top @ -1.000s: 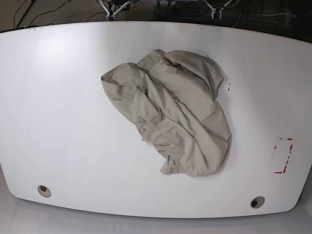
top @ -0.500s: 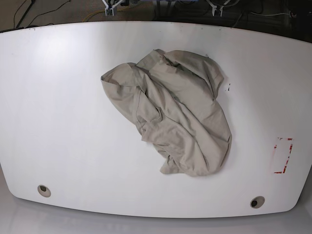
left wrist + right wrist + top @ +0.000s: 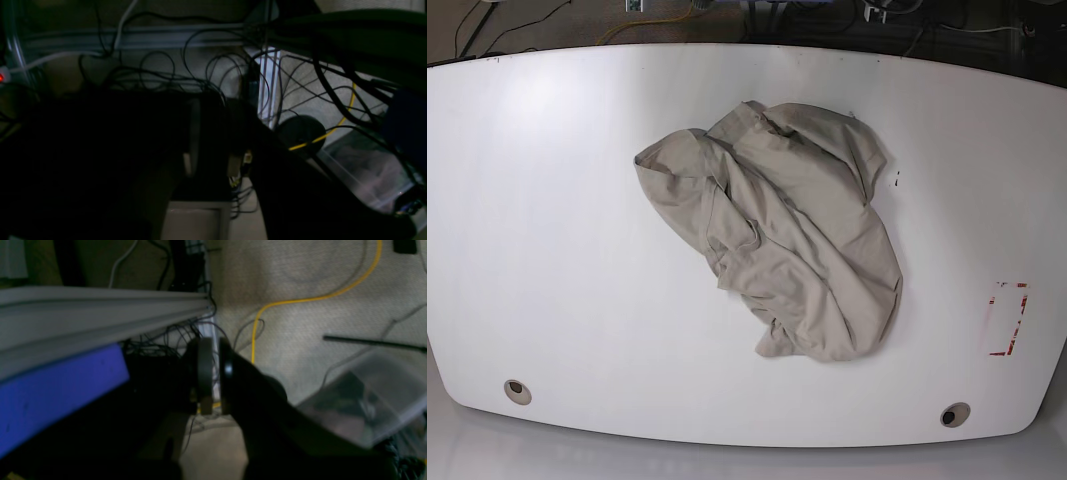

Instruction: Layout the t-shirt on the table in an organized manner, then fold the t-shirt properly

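Note:
The beige t-shirt (image 3: 787, 230) lies crumpled in a heap a little right of the middle of the white table (image 3: 557, 250), with nothing touching it. The tip of a gripper shows at the top edge of the base view, right of the middle. In the left wrist view my left gripper (image 3: 213, 133) hangs in the dark over floor cables, its jaws a little apart and nothing visible between them. My right gripper (image 3: 216, 373) is shut on nothing, off the table, above carpet and a yellow cable.
A red dashed rectangle mark (image 3: 1005, 320) sits near the table's right edge. Two small round grey holes (image 3: 517, 391) (image 3: 954, 414) lie near the front edge. Cables and a clear plastic bin (image 3: 367, 396) are on the floor beyond the table.
The white arm parts at the top edge of the base view have drawn back almost out of sight. The t-shirt has not moved.

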